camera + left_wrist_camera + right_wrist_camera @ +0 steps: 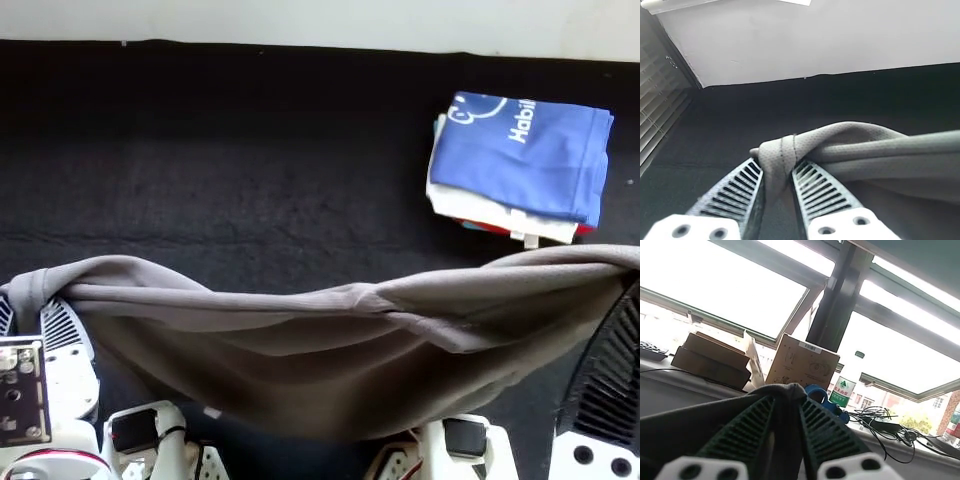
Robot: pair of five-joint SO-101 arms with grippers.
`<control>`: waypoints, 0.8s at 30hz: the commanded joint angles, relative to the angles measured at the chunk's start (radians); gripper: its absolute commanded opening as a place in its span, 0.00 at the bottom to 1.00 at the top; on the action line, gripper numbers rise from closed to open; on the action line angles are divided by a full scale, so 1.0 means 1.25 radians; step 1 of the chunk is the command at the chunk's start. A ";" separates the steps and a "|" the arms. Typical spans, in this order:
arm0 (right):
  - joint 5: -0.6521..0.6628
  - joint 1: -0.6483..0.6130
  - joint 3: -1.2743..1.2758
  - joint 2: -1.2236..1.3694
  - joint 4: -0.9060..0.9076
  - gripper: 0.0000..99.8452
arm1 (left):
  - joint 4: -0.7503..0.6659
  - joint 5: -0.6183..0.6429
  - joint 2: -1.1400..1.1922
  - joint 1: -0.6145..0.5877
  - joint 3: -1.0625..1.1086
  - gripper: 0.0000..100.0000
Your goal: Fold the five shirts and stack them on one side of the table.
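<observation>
Grey shirt (330,340) is strung between both claws, lifted off the black surface (250,180) and sagging in the middle.

Left claw (776,166): clamped on one bunched corner of the grey shirt. Cloth pokes up through the gap btw the slotted fingers (735,190) and folds over just past the tips. From there the fabric runs away from the left claw as a taut rolled edge twd the right claw.

Right claw (787,400): closed on the opposite end of the grey shirt. Dark cloth is pinched btw its fingers and draped over the tips.

High view: the upper hem spans nearly the full width from claw to claw. Loose folds hang below it, on the side nearer the arm bases.

Stack (515,165) of folded shirts lies flat on the surface, beyond the right claw and well apart from the left claw.
- Blue shirt (530,150) is on top.
- White shirt (470,205) is under it.
- A red sliver (480,227) shows at the bottom edge.
- No. of layers not clear.
- Its near edge sits just past the held hem; can't judge contact.

Behind the right claw: cardboard boxes (800,365), window frame (840,290), cables (880,425) on a ledge. Past the left claw, the surface runs up to a pale wall (815,40).
</observation>
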 commanded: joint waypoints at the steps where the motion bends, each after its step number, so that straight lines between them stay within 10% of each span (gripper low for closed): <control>1: -0.014 0.007 0.090 0.069 -0.060 0.01 | -0.064 0.007 0.010 0.004 0.098 0.01; 14: -0.014 -0.149 0.657 0.310 -0.445 0.01 | -0.500 0.007 0.093 0.004 0.576 0.01; 24: -0.014 -0.154 0.384 0.596 -0.528 0.01 | -0.481 0.007 0.689 0.010 0.033 0.01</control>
